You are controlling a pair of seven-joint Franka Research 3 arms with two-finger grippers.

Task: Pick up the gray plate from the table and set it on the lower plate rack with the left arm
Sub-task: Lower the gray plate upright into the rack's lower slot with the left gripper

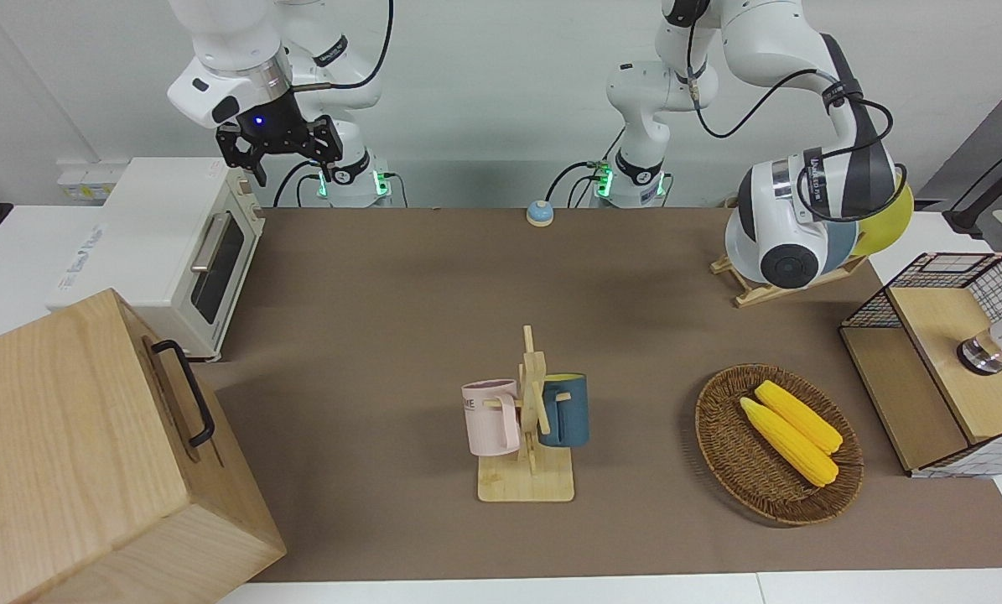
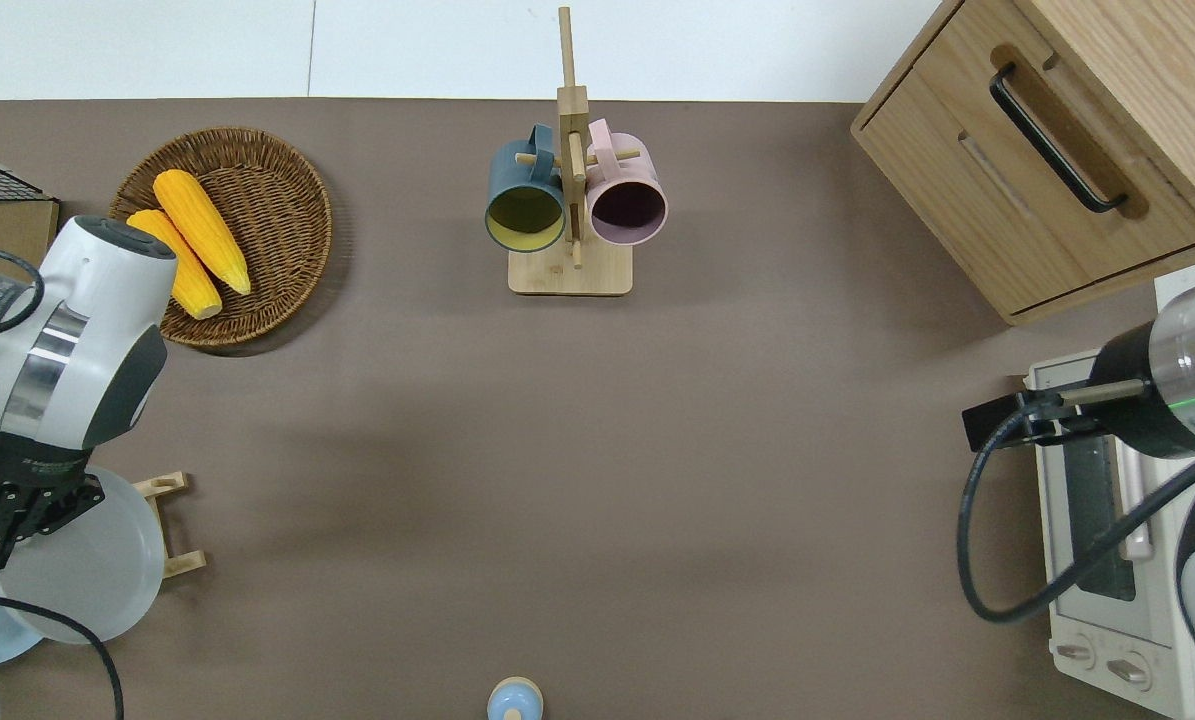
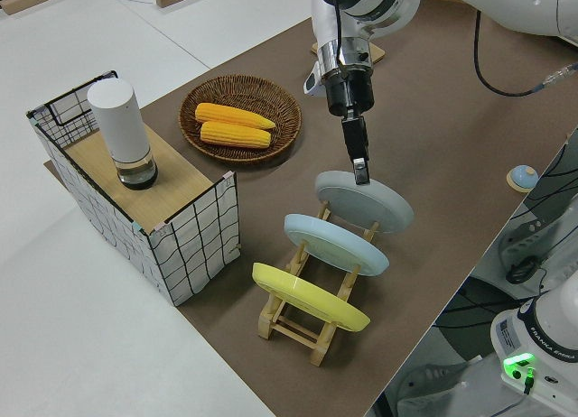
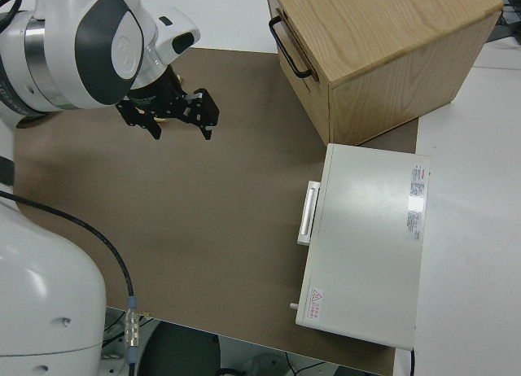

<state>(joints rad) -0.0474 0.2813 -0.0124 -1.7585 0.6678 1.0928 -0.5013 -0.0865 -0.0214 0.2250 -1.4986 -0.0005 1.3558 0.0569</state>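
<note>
The gray plate (image 3: 366, 201) stands tilted in the end slot of the lower plate rack (image 3: 310, 325), the slot nearest the table's middle. It also shows in the overhead view (image 2: 97, 580). My left gripper (image 3: 361, 171) is tilted well to the side over the rack and is shut on the plate's upper rim. In the overhead view the left gripper (image 2: 12, 510) covers part of the plate. A sky-blue plate (image 3: 336, 244) and a yellow plate (image 3: 307, 297) fill the other two slots. The right gripper (image 4: 167, 124) is open and parked.
A wicker basket (image 2: 287, 200) with two corn cobs lies farther from the robots than the rack. A wire crate (image 3: 190, 245) holding a white cylinder stands beside the rack. A mug stand (image 2: 569, 272), a wooden cabinet (image 2: 1057, 150), a toaster oven (image 2: 1107, 560) and a small blue bell (image 2: 514, 700) are on the table.
</note>
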